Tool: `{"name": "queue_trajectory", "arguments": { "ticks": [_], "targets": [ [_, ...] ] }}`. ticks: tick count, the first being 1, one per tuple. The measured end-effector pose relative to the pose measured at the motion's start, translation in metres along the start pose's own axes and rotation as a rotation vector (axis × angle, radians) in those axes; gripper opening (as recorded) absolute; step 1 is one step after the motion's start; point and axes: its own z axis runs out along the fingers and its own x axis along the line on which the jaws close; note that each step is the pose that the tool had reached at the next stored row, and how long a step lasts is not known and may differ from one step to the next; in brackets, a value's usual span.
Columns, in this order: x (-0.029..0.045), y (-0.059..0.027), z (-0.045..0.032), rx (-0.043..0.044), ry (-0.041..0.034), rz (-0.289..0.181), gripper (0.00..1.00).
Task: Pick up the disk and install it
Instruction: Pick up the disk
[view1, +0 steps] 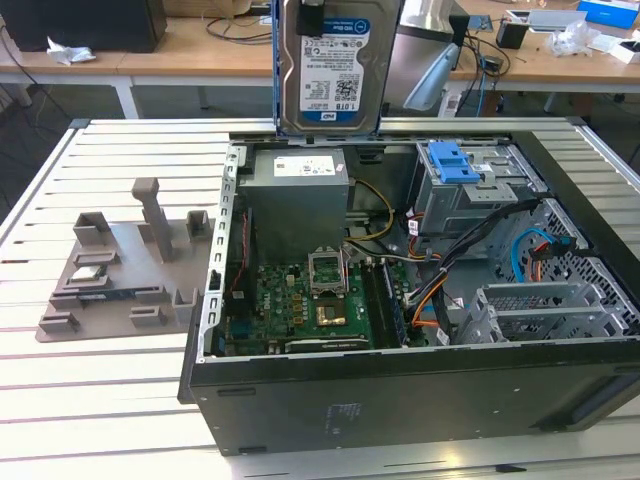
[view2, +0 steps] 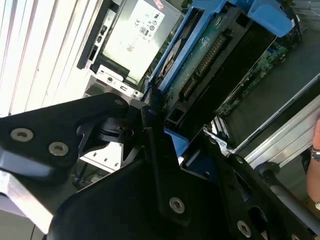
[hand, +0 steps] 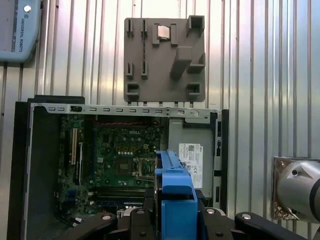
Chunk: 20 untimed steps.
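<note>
1. The disk (view1: 328, 65) is a flat rectangular silver metal hard drive with a white-and-blue label and bright blue plastic carrier rails. It hangs upright in the air, above the rear edge of the open black computer case (view1: 400, 400) and touching nothing below.
2. The black pincer (view1: 312, 15) is clenched on the disk at its upper end. In the first wrist view a blue rail sits squeezed between the fingers (hand: 150, 215).
3. Handling, as a judgement: it is dense for its size, rigid and shock-sensitive, and the bare circuit side (view2: 210, 55) is best left untouched. The narrow edges and the rails give firmer purchase than the smooth label face, which looks slippery.
4. Directly beneath stands the grey metal power supply box (view1: 300, 185) with its white sticker. The green motherboard (view1: 300, 300) lies in front of it.
5. Toward the exterior view's right is the grey metal drive cage (view1: 470, 200), topped by a small blue plastic latch (view1: 452, 160).
6. Orange and black cables (view1: 440, 290) loop beside that cage — likely snags.
7. A grey plastic fixture (view1: 120, 270) rests on the white slatted bench (view1: 100, 400), right beside the case.
</note>
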Motion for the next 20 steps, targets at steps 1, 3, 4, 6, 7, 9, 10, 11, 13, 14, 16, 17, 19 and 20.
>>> {"name": "queue_trajectory", "arguments": {
  "ticks": [1,3,4,6,7,9,10,11,13,14,16,17,19,20],
  "targets": [
    [0.0026,-0.0001,0.0,0.0,-0.0001,0.0,0.37],
    [0.0167,-0.0009,-0.0003,0.0,0.0,0.0,0.37],
    [0.0265,-0.0017,-0.0006,0.0,0.0,0.0,0.37],
    [0.0381,-0.0021,-0.0008,0.0,-0.0001,0.0,0.37],
    [0.0414,-0.0023,-0.0009,0.0,0.0,0.0,0.37],
    [0.045,-0.0025,-0.001,0.0,0.0,0.0,0.37],
    [0.0461,-0.0026,-0.001,0.0,0.0,0.0,0.37],
    [0.0473,-0.0026,-0.001,0.0,0.0,0.0,0.37],
    [0.0493,-0.0027,-0.0011,0.0,0.0,0.0,0.37],
    [0.0504,-0.0027,-0.0011,-0.0001,0.0,0.0,0.37],
    [0.053,-0.0027,-0.0011,0.0,0.0,0.0,0.37],
    [0.0548,-0.0026,-0.0011,0.0,0.0,0.0,0.37],
    [0.0581,-0.0025,-0.0012,0.0,-0.0001,0.0,0.37],
    [0.0592,-0.0024,-0.0012,0.0,0.0,0.0,0.37]
  ]
}}
